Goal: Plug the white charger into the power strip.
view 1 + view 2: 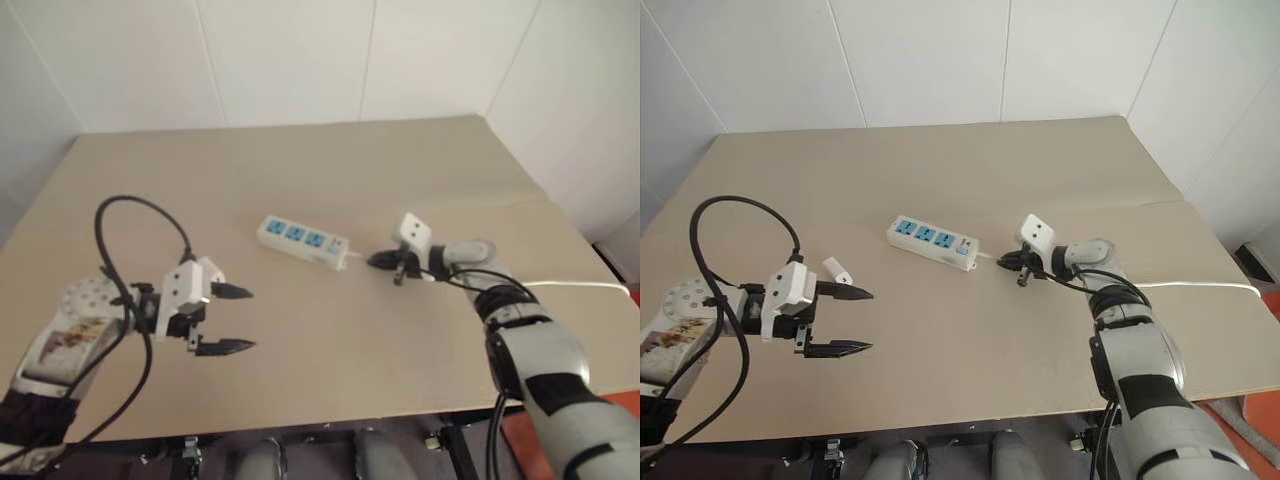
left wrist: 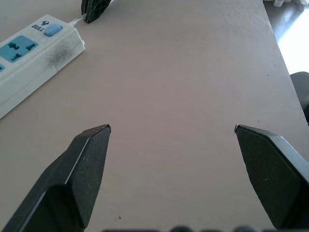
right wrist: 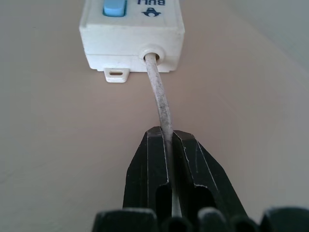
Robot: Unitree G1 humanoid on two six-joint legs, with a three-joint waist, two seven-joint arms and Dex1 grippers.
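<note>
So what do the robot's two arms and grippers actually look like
Each gripper has a boxy white housing and two black, pointed fingers: the left gripper and the right gripper. Loose black cables loop from both wrists. The right arm is silver-grey with black bands; the left wrist carries a round white perforated disc.

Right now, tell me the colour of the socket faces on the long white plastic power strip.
Blue, set in the long white plastic power strip; clearest in the right eye view.
</note>
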